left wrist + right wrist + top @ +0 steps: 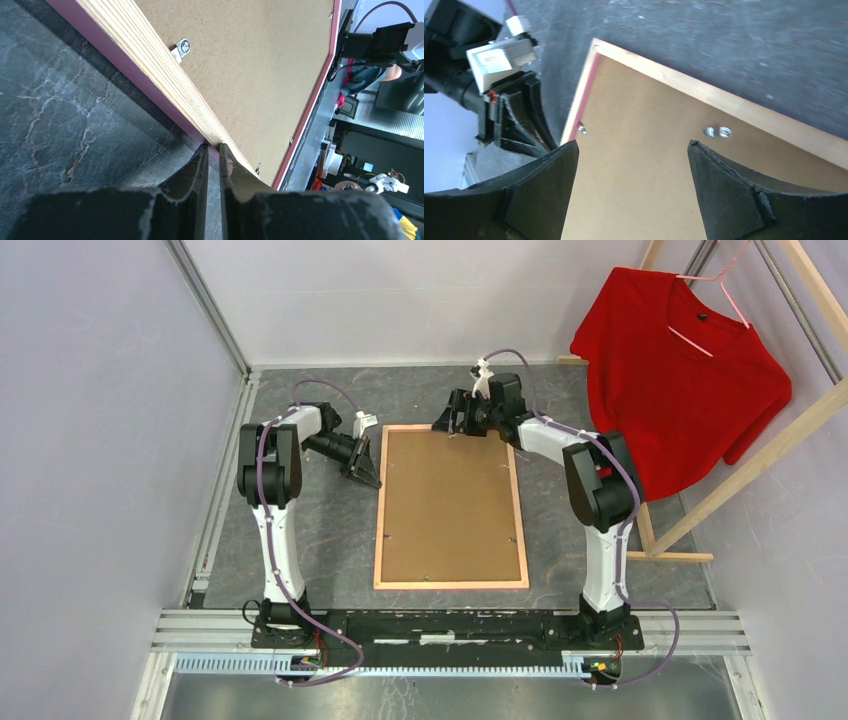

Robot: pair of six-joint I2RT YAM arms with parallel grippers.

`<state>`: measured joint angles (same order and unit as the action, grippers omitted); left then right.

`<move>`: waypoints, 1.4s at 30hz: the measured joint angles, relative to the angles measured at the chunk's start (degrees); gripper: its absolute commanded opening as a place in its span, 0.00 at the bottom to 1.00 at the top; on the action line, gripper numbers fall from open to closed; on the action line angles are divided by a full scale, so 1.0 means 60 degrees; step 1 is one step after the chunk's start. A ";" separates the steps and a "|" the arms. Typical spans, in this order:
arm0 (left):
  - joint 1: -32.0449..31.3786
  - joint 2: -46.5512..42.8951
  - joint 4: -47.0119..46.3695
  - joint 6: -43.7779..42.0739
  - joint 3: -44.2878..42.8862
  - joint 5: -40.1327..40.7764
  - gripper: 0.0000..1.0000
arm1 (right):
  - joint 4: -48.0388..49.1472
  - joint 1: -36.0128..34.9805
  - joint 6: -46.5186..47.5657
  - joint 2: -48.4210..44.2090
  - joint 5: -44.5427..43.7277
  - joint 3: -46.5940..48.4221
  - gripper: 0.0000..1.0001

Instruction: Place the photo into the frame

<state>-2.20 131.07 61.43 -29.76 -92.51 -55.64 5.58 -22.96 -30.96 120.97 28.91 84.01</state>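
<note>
The frame [521, 520] lies face down in the middle of the table, its brown hardboard backing [450, 505] up inside a light wood rim [150, 65]. A pink side edge shows below the rim. The photo is hidden. My left gripper [364, 468] is shut, its tips [214, 146] against the frame's left edge near the far corner. My right gripper [447, 426] hovers open over the backing just inside the far rim [744, 112], with nothing between its fingers [633, 145]. Small metal tabs [182, 47] [717, 132] sit on the backing by the rim.
A red shirt [680, 370] hangs on a pink hanger from a wooden clothes rack [740, 470] at the back right, close behind the right arm. Grey walls close in the left and back sides. A metal rail [450, 630] runs along the near edge.
</note>
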 measured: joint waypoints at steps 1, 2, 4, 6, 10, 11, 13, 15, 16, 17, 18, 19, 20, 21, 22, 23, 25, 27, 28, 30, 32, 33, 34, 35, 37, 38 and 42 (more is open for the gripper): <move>0.0000 0.0000 0.0000 0.0000 0.0000 0.0000 0.20 | 0.0044 0.0091 0.0033 -0.0186 -0.0219 -0.0251 0.86; 0.0000 0.0000 0.0000 0.0000 0.0000 -0.0004 0.20 | 0.0098 0.0131 0.0047 -0.0302 -0.0408 -0.0459 0.86; 0.0000 0.0000 0.0000 -0.0004 0.0000 -0.0004 0.20 | 0.0211 0.0117 0.0066 -0.0361 -0.0623 -0.0747 0.85; 0.0000 0.0000 0.0000 -0.0004 0.0000 -0.0004 0.20 | 0.0175 0.0055 0.0062 -0.0328 -0.0739 -0.0889 0.84; 0.0000 0.0000 0.0000 -0.0007 0.0000 -0.0004 0.20 | 0.0328 -0.0033 -0.0004 -0.0193 -0.0801 -0.0911 0.83; 0.0000 0.0000 0.0000 -0.0007 0.0000 -0.0004 0.20 | 0.0393 -0.0047 -0.0033 -0.0142 -0.0805 -0.0911 0.83; 0.0000 0.0000 0.0000 -0.0007 0.0000 -0.0004 0.19 | 0.0492 -0.0055 -0.0084 -0.0004 -0.0812 -0.0892 0.82; 0.0000 0.0000 0.0000 -0.0011 0.0000 -0.0004 0.19 | 0.0514 -0.0047 -0.0113 0.0149 -0.0849 -0.0860 0.82; 0.0000 0.0000 0.0000 -0.0007 0.0000 0.0000 0.19 | 0.0521 -0.0051 -0.0124 0.0219 -0.0867 -0.0823 0.82; 0.0000 0.0000 0.0000 -0.0011 0.0000 0.0000 0.19 | 0.0521 -0.0047 -0.0117 0.0255 -0.0878 -0.0754 0.82; 0.0000 0.0000 0.0000 -0.0011 0.0000 -0.0004 0.19 | 0.0521 -0.0047 -0.0113 0.0288 -0.0936 -0.0678 0.82; 0.0000 0.0000 0.0000 -0.0011 0.0000 0.0000 0.19 | 0.0514 -0.0047 -0.0113 0.0321 -0.0973 -0.0594 0.82; 0.0000 0.0000 0.0000 -0.0011 0.0000 -0.0004 0.19 | 0.0521 -0.0047 -0.0113 0.0353 -0.1013 -0.0535 0.82; -0.0004 0.0000 0.0000 -0.0011 0.0000 -0.0004 0.19 | 0.0517 -0.0047 -0.0113 0.0382 -0.1020 -0.0488 0.81; -0.0004 0.0000 0.0000 -0.0011 0.0000 -0.0004 0.19 | 0.0525 -0.0047 -0.0113 0.0419 -0.1056 -0.0437 0.81; -0.0004 0.0000 0.0000 -0.0011 0.0000 -0.0004 0.19 | 0.0521 -0.0047 -0.0109 0.0463 -0.1104 -0.0393 0.81; -0.0004 0.0000 0.0000 -0.0015 0.0000 -0.0004 0.19 | 0.0517 -0.0047 -0.0106 0.0517 -0.1184 -0.0375 0.81; -0.0004 0.0000 0.0000 -0.0015 0.0000 0.0000 0.19 | 0.0514 -0.0047 -0.0109 0.0550 -0.1202 -0.0324 0.81; -0.0004 0.0000 0.0000 -0.0018 0.0000 -0.0004 0.19 | 0.0492 -0.0047 -0.0109 0.0568 -0.1206 -0.0291 0.81; -0.0004 0.0000 0.0000 -0.0018 0.0000 0.0000 0.19 | 0.0481 -0.0047 -0.0113 0.0605 -0.1206 -0.0251 0.81; -0.0004 0.0000 0.0000 -0.0022 0.0000 -0.0004 0.19 | 0.0481 -0.0047 -0.0113 0.0619 -0.1202 -0.0215 0.81; -0.0004 0.0000 0.0000 -0.0022 0.0000 0.0000 0.19 | 0.0474 -0.0047 -0.0113 0.0634 -0.1202 -0.0200 0.81; -0.0004 0.0000 0.0000 -0.0022 0.0000 -0.0004 0.19 | 0.0470 -0.0047 -0.0113 0.0656 -0.1202 -0.0178 0.80; -0.0004 0.0000 0.0000 -0.0029 0.0000 -0.0004 0.19 | 0.0477 -0.0047 -0.0113 0.0692 -0.1198 -0.0131 0.80; -0.0004 0.0000 0.0004 -0.0109 0.0000 -0.0004 0.19 | 0.0503 -0.0047 -0.0117 0.0772 -0.1195 -0.0029 0.80; -0.0004 0.0000 0.0007 -0.0135 0.0000 -0.0004 0.19 | 0.0495 -0.0047 -0.0117 0.0787 -0.1195 0.0007 0.80; -0.0004 0.0000 0.0018 -0.0204 0.0000 -0.0004 0.19 | 0.0514 -0.0066 -0.0117 0.0856 -0.1191 0.0080 0.80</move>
<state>-2.22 131.07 61.54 -30.98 -92.51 -55.66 8.67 -23.35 -31.66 126.10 21.76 84.49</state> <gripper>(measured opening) 0.195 0.806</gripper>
